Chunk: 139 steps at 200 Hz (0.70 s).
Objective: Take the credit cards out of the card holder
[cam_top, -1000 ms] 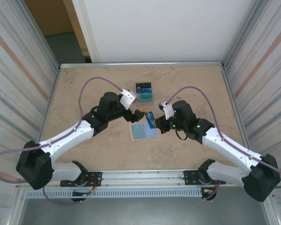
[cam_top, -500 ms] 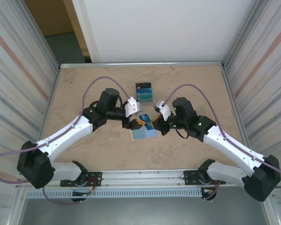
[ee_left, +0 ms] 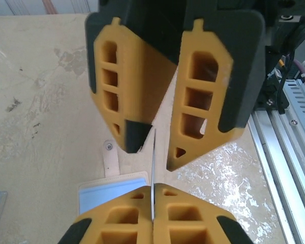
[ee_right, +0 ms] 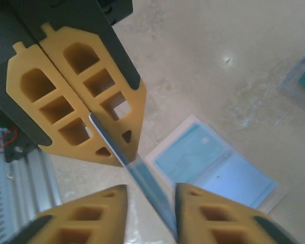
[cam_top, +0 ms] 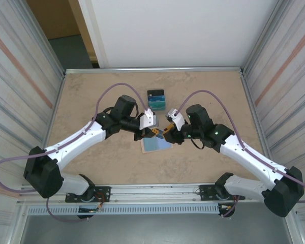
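Right wrist: thin, seemingly blue card (ee_right: pixel 142 179)

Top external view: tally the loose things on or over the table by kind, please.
Open pale-blue folding card holder: 1
Thin bluish plastic credit card, pinched in the left gripper: 1
Pile of black, blue and teal flat pieces: 1
Total: 3

Left end effector (ee_left: pixel 152 195), nearest, pinches a thin credit card (ee_left: pixel 153 162) seen edge-on. The right end effector (ee_left: pixel 155 147) faces it, jaws parted around the card's far end. A pale blue card holder (ee_left: pixel 109 190) lies on the bench (ee_left: pixel 40 117).
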{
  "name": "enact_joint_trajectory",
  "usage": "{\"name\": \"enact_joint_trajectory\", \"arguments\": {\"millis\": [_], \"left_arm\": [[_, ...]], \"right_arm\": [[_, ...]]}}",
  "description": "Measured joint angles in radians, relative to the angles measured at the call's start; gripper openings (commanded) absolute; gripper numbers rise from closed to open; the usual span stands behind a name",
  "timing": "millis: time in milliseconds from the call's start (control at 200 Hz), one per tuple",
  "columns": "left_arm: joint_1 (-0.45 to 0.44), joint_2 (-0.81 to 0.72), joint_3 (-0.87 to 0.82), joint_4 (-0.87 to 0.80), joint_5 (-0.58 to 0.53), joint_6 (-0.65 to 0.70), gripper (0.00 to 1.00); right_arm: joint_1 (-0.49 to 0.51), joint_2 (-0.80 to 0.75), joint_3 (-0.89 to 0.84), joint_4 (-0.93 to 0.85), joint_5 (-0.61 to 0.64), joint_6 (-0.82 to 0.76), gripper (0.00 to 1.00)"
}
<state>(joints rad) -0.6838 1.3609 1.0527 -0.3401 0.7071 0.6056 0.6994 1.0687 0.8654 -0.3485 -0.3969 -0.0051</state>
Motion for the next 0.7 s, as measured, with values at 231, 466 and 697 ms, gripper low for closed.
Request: {"name": "enact_joint_trajectory", "arguments": {"millis": [231,466,697], "left_arm": [[0.001,-0.074,-0.106,0.168,-0.068,-0.118,0.00],[0.024,-0.145,-0.230,0.417,-0.149,-0.395,0.00],[0.092,-0.177,-0.298,0.626,-0.113,-0.673,0.00]], "right_arm": [[-0.037,-0.143,-0.122,0.123,0.038,0.084,0.61],[-0.109,-0.255,-0.304,0.368,0.033,0.269,0.70],[-0.126,-0.223,-0.406,0.605,0.002,0.425,0.72]]}}
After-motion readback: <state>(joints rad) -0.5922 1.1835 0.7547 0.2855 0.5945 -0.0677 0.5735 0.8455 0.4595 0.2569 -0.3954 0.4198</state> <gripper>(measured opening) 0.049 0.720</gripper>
